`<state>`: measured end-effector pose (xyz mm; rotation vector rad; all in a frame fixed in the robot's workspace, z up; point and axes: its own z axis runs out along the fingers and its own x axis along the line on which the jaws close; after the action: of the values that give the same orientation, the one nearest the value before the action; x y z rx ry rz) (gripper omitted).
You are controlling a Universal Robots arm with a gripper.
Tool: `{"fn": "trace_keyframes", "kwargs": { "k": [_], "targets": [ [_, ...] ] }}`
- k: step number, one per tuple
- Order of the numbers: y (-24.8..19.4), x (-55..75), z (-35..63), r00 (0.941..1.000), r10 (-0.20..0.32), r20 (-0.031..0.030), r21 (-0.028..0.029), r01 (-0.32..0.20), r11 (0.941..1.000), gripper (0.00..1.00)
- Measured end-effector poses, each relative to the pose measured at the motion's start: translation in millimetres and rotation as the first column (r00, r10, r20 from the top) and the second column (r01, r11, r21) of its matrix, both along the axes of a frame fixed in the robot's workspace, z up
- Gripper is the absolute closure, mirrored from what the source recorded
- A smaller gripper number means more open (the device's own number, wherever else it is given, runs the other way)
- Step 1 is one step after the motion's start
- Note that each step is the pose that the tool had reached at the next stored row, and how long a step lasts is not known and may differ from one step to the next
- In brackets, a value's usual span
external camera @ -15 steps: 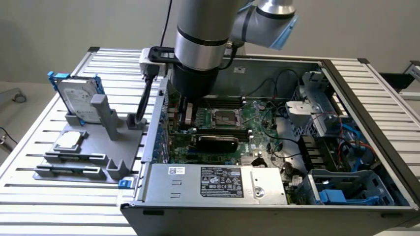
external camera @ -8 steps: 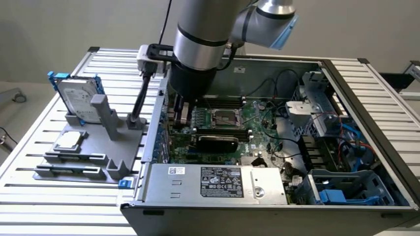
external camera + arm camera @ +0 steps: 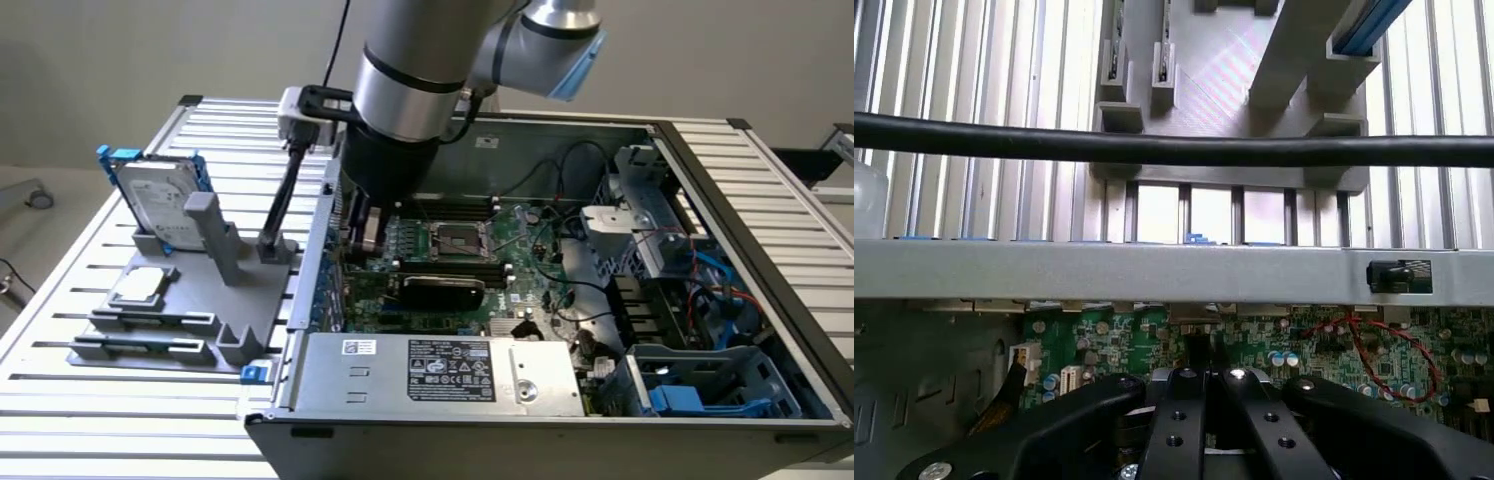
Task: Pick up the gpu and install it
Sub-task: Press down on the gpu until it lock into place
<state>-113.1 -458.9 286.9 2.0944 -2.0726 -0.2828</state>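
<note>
The slatted aluminium table [image 3: 107, 400] carries an open grey steel computer case [image 3: 561, 410] along its edge at the exterior view's right, and a grey plastic fixture tray [image 3: 160, 330] near the edge at the exterior view's left. The silver and black arm [image 3: 414, 70] comes down steeply from above into the case's back corner, its dark wrist low over the green motherboard [image 3: 521, 250]. The gripper [image 3: 1209, 400] has its black fingers [image 3: 1179, 420] drawn together, shut on nothing, inside the case by the wall nearest the tray. The black gpu is on the motherboard further in. On the tray, 1 silver hard drive [image 3: 154, 205] stands in a blue frame at the back corner, and 1 small square silver processor chip [image 3: 138, 288] lies flat nearer the middle.
</note>
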Motion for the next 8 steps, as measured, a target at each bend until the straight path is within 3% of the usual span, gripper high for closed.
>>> {"fn": "trace_keyframes", "kwargs": {
  "k": [4, 6, 8],
  "targets": [
    [0.2, 0.3, -0.1, 0.9997, 0.000, -0.0250, -0.0237, -0.001, 0.9997, 0.89],
    [0.5, 0.3, 0.0, 0.9992, 0.000, -0.0395, -0.0332, -0.001, 0.9994, 0.89],
    [1.2, 0.2, 0.6, 0.9987, -0.001, -0.0501, -0.0410, -0.001, 0.9992, 0.89]
  ]
}}
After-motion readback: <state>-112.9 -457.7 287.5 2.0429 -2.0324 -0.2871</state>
